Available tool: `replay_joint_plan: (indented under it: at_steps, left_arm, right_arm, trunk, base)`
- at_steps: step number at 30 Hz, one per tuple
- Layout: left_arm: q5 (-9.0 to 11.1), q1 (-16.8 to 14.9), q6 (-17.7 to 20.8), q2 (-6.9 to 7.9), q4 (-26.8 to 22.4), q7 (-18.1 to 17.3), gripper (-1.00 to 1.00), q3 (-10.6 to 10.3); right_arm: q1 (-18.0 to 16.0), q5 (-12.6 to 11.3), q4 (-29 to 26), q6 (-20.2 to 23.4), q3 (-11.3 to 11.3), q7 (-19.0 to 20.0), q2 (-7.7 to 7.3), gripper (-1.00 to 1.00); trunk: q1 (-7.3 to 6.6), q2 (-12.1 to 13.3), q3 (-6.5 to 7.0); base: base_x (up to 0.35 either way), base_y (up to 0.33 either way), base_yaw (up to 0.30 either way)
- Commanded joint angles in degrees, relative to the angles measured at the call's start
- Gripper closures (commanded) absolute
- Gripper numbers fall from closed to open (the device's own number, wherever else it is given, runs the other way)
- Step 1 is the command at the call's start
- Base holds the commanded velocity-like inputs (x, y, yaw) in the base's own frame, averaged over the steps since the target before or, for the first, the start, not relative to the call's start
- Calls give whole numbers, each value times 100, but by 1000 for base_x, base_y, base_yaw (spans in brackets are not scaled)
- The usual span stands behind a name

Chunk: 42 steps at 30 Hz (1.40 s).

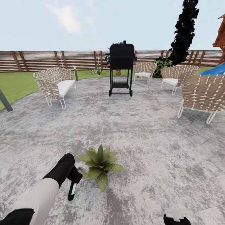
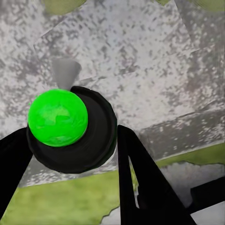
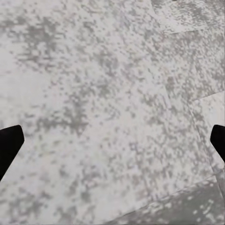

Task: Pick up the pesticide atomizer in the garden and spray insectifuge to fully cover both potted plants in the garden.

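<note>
One potted plant (image 1: 100, 164), a rosette of pointed green leaves, stands on the grey patio close in front of me; its leaves hide the pot. A few pale specks of insectifuge (image 1: 102, 180) dot its front leaf. My left gripper (image 1: 75, 176) is shut on the pesticide atomizer (image 1: 72, 190), just left of the plant, with the pale trigger head towards the leaves and the dark bottle hanging down. In the left wrist view the atomizer (image 2: 57, 117) shows its bright green end between black fingers (image 2: 140, 183). My right gripper (image 3: 112, 140) is open over bare paving, and sits low (image 1: 176, 219) in the head view.
A black grill (image 1: 121, 68) stands at mid-patio. A wicker sofa (image 1: 54, 82) is at the left and wicker chairs (image 1: 204, 93) at the right. Behind them are lawn (image 1: 15, 84), a slatted wooden fence (image 1: 37, 59) and a small spiky plant (image 1: 97, 70).
</note>
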Motion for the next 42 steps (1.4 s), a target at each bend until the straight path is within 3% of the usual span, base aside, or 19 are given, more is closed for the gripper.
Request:
replay_joint_plan:
  at_steps: [1, 15, 28, 33, 42]
  left_arm:
    - [-54, -1, 11, -2, -3, -58, 100, 13]
    - [-78, 197, -13, 3, 230, -40, 100, 11]
    - [-55, 219, -18, 34, 259, -40, 100, 11]
    - [-251, 219, -7, 40, 290, -40, 100, 11]
    - [-294, 219, -15, 18, 377, -40, 100, 27]
  right_arm:
    - [-6, 60, 9, -22, -45, -21, 0, -100]
    - [-6, 60, 9, -18, -45, -21, 0, -100]
    - [-6, 60, 9, -19, -45, -21, 0, -100]
    - [-6, 67, 17, -18, -45, -21, -7, -100]
    - [-5, 65, 11, -19, -45, -29, -9, -100]
  trunk:
    - [0, -2, -5]
    - [0, -2, -5]
    - [0, -2, -5]
    - [0, -2, -5]
    - [0, -2, -5]
  base:
    - [123, 329, -26]
    - [33, 322, -209]
    - [0, 17, -255]
    - [-123, 126, -43]
    - [-47, 318, -1]
